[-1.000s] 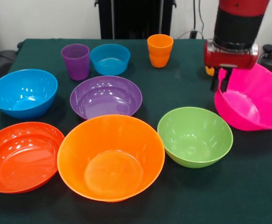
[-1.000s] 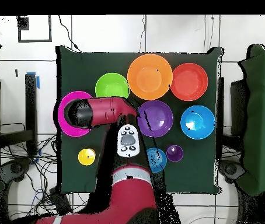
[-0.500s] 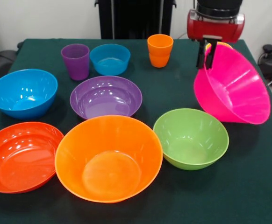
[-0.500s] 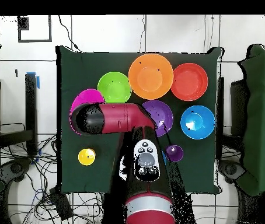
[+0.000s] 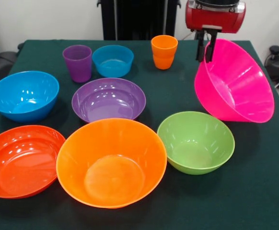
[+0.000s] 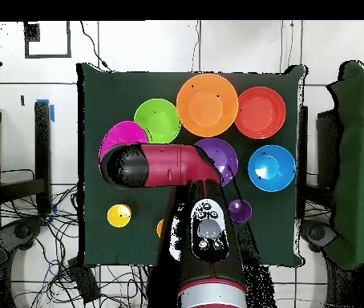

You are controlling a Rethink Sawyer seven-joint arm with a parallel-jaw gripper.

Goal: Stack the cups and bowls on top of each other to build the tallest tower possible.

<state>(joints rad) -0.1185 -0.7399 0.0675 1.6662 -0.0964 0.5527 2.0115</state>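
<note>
Step in hand: transport of the large pink bowl (image 5: 235,84), the widest piece and by judgement the intended base of the tower; no bowl or cup is stacked yet.
Gripper (image 5: 205,45): clamped narrow on the far-left rim of the large pink bowl, one finger inside the wall and one outside, as the front view shows.
Large pink bowl: tilted steeply, mouth turned toward the near right, hanging from the rim grip at the right of the bench (image 5: 254,191); whether its lowest edge touches the cloth cannot be told.
Overhead check: the arm covers most of the large pink bowl (image 6: 119,136), which lies just beside the green bowl (image 6: 158,120).
Green bowl (image 5: 196,141): upright, near and left of the held bowl, just below its lower edge in the front view.
Large orange bowl (image 5: 111,162): upright at near centre, beside the shallow red-orange bowl (image 5: 22,160).
Purple bowl (image 5: 109,99): mid-bench, with the blue bowl (image 5: 23,95) well to its left.
Far row: purple cup (image 5: 77,63), small blue bowl (image 5: 113,60), orange cup (image 5: 164,51).
Yellow cup (image 6: 119,215): seen overhead only, standing alone.
Next move, by judgement: level the bowl, set it down upright on bare cloth clear of the green bowl, then release.
Risk: a rim pinch on glossy plastic may slip or let the bowl swing.
</note>
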